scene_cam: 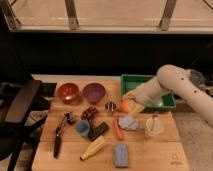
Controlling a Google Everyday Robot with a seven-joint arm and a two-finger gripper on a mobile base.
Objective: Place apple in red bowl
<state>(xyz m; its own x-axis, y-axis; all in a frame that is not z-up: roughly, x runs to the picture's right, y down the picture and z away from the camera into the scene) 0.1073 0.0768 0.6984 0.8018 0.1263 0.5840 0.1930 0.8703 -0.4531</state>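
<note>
while mid-board (160, 155), gripper (130, 104) on round apple (124, 106)

- No word, label, brand or number can be read anywhere.
- The wooden surface (150, 152) carries a small dark mark (175, 158) near its front right corner. It looks like a printed sign or logo, but its shape and any letters in it are too small to tell.
- The end effector (131, 104) shows no legible marking. It is above the surface, just in front of the green tray (131, 80), and it grips the apple (124, 106).
</note>
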